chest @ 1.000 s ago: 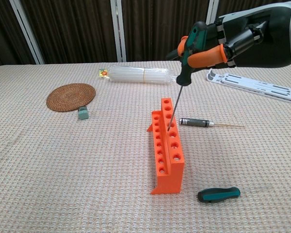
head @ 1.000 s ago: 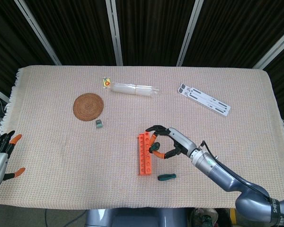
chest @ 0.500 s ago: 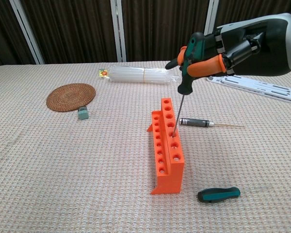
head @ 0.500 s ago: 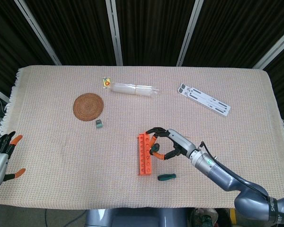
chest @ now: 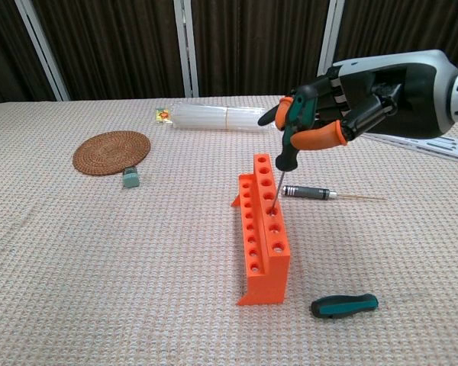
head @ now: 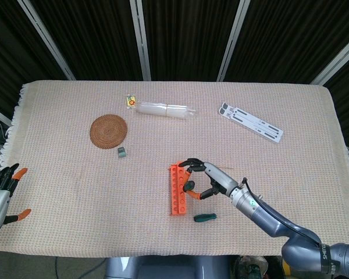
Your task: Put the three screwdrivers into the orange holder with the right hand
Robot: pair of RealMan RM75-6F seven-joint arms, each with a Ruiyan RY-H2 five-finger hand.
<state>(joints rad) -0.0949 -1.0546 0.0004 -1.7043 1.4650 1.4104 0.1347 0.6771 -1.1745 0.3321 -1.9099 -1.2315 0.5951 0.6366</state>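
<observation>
My right hand [chest: 340,107] [head: 206,180] grips a green-handled screwdriver [chest: 290,137] upright over the orange holder [chest: 261,229] [head: 177,190]. Its thin shaft [chest: 276,189] runs down into a hole in the holder's raised right row. A black slim screwdriver [chest: 313,192] lies on the cloth just right of the holder, hidden under my hand in the head view. A stubby green-and-black screwdriver [chest: 344,305] [head: 205,217] lies near the holder's front right corner. My left hand [head: 1,189] hangs open off the table's left edge.
A round woven coaster [head: 109,131] and a small grey block [head: 122,152] sit at the left. A clear plastic packet [head: 163,108] lies at the back centre, and a white flat bracket [head: 250,122] at the back right.
My right hand has come down with the green-handled screwdriver, sinking its shaft deeper into the hole. The left hand has dropped slightly.
</observation>
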